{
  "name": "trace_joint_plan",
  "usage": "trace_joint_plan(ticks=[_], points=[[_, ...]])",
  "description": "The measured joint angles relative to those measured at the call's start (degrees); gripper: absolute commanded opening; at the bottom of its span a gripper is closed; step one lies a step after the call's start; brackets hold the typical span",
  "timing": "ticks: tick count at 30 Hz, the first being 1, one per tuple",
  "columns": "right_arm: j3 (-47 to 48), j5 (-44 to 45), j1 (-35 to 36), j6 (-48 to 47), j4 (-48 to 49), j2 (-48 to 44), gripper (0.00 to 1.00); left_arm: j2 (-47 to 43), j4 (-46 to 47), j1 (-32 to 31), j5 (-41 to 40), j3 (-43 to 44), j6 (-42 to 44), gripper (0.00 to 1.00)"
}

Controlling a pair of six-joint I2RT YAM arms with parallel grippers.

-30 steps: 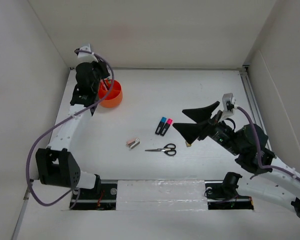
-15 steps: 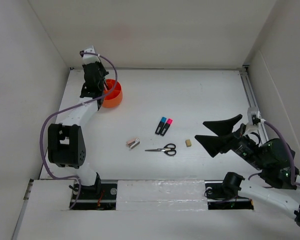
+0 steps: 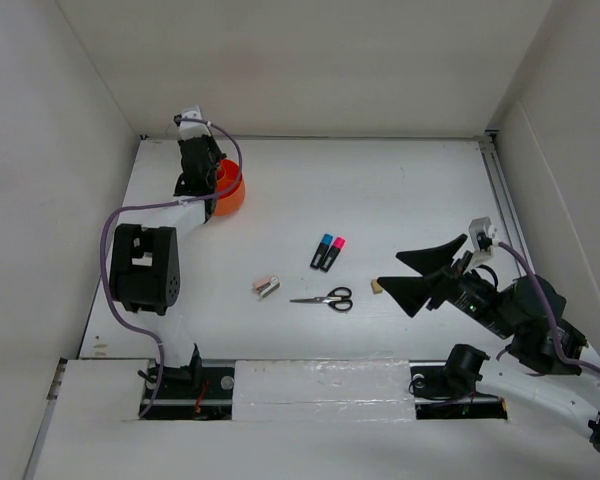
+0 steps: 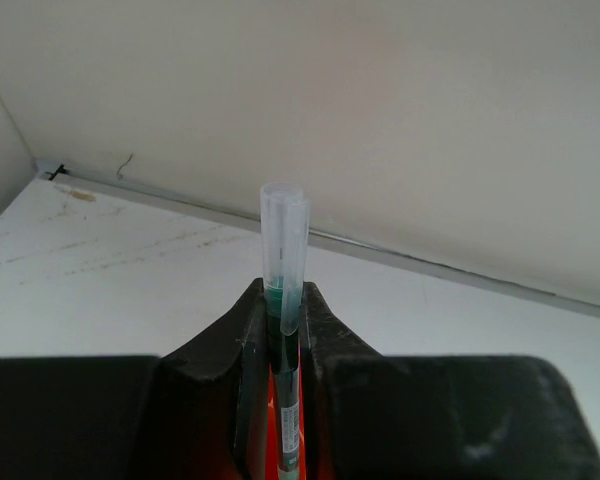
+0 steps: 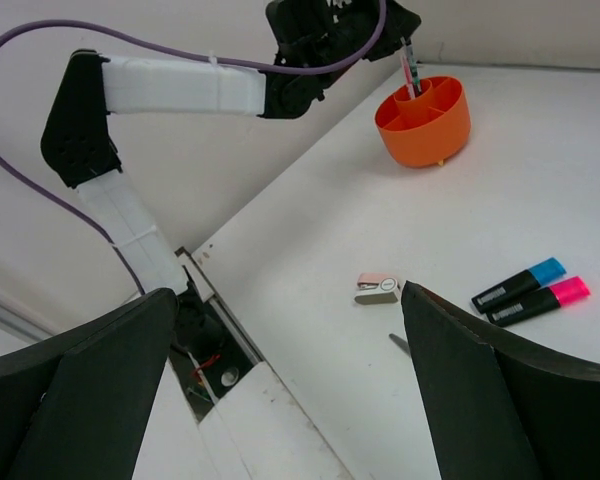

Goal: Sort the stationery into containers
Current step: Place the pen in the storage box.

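My left gripper (image 3: 202, 178) hangs over the round orange tub (image 3: 227, 196) at the far left. In the left wrist view it (image 4: 283, 300) is shut on a slim dark pen with a clear cap (image 4: 283, 235), upright, with orange below it. My right gripper (image 3: 390, 273) is open and empty, its lower fingertip next to the tan eraser (image 3: 376, 287). The scissors (image 3: 327, 298), the stapler (image 3: 267, 288) and the blue-capped (image 3: 322, 250) and pink-capped (image 3: 333, 254) highlighters lie mid-table. The right wrist view shows the tub (image 5: 425, 120), the stapler (image 5: 378, 289) and both highlighters (image 5: 530, 292).
White walls close in the table on the left, back and right. The left arm's white links (image 3: 150, 215) run along the left wall. A rail (image 3: 495, 190) runs down the table's right edge. The arm bases (image 3: 320, 385) sit at the near edge.
My right gripper swung away to the right, leaving the eraser on the table, then came back left beside it. My left arm shifted right, keeping the gripper over the tub.
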Motion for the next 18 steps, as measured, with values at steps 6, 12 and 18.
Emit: trace_joint_plan(ticks=[6, 12, 18], points=[[-1.2, 0.0, 0.0, 0.5, 0.4, 0.0, 1.00, 0.9, 1.4, 0.0, -0.5, -1.3, -0.3, 0.00], [-3.1, 0.0, 0.0, 1.4, 0.3, 0.1, 1.00, 1.2, 3.0, 0.0, -1.9, -2.8, -0.7, 0.00], [-3.1, 0.0, 0.0, 1.7, 0.4, 0.1, 1.00, 2.6, 3.8, 0.0, -3.5, -4.1, -0.7, 0.00]])
